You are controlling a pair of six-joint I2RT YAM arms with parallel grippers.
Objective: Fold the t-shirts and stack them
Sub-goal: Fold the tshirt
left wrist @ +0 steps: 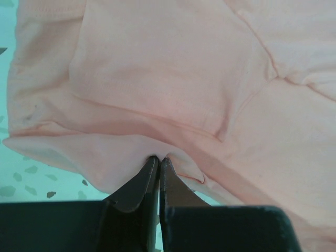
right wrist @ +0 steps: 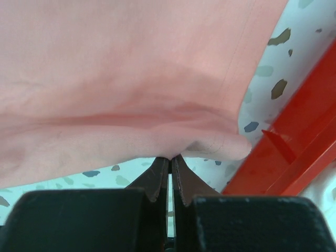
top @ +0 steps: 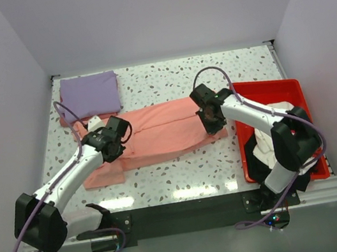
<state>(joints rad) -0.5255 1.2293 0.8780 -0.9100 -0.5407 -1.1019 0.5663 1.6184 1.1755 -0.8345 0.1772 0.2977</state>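
Salmon-pink t-shirt (top: 163,133), beside red tray (top: 278,85): edge gripped by left pincer (left wrist: 158,159) and right pincer (right wrist: 170,157), to be lifted level and folded squarely.

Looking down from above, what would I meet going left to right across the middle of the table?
left hand → salmon shirt, its middle stretch → right hand → red tray

Desk (top: 167,78) white w/ grey-blk speckles. Mid: salmon-pink tee (top: 163,133), plain. Far left: lavender tee (top: 90,95), plain. Right: tray (top: 278,87) bright red, white cloth (top: 260,145) in it. My fingers (left wrist: 137,186) blk.
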